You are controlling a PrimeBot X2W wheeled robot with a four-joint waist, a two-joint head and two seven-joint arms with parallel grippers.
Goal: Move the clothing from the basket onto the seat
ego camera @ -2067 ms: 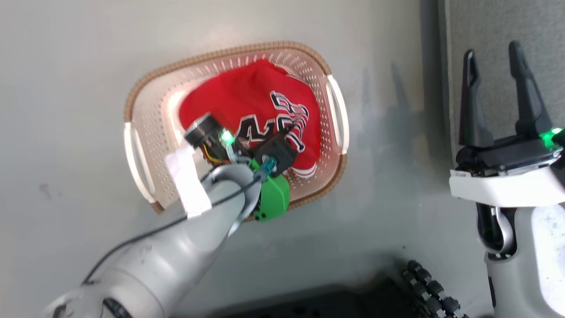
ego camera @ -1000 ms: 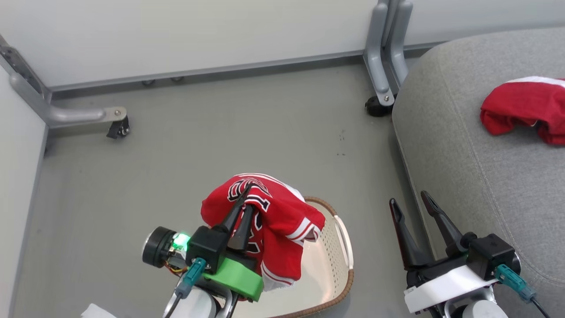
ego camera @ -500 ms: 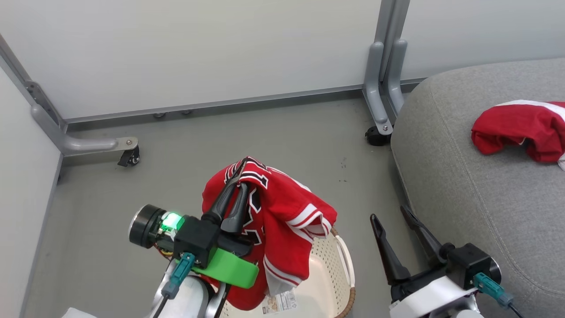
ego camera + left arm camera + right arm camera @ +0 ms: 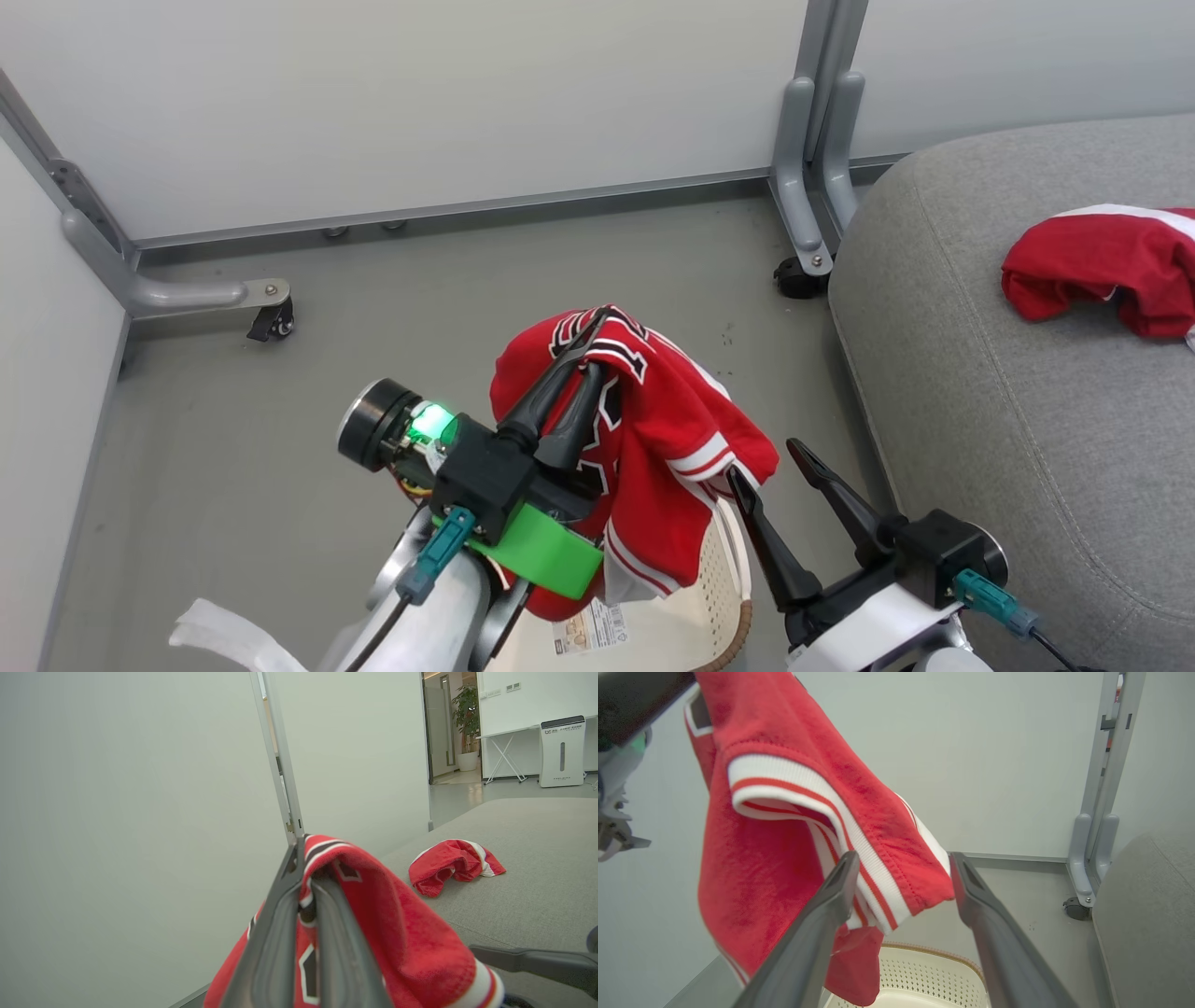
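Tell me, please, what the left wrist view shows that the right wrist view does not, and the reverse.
Left wrist view, not the right: the second red garment, with a white band, lying on the seat, and a room beyond with a potted plant. Right wrist view, not the left: the basket under the hanging cloth, and a caster on the floor. Both: the red jersey pinched in the shut left gripper, the grey seat and the pale partition wall.
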